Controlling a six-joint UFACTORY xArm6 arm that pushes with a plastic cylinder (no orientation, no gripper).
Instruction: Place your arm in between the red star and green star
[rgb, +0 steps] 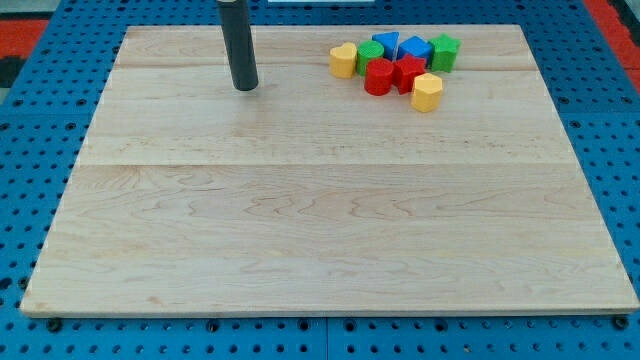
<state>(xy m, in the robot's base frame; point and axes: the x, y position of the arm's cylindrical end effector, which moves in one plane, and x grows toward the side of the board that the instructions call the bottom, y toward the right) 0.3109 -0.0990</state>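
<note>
My tip (245, 87) rests on the wooden board at the view's top, left of centre. A tight cluster of blocks lies to its right. The red star (408, 72) sits in the cluster's middle, with a red cylinder (378, 77) touching its left side. The green star (445, 51) is at the cluster's upper right. My tip is well to the left of both stars, about two fifths of the board's width away, touching no block.
A yellow heart (343, 60) is at the cluster's left, a green block (369, 55) beside it, two blue blocks (386, 44) (415, 50) at the top, and a yellow block (427, 92) at the bottom right. The board (320, 220) lies on a blue pegboard.
</note>
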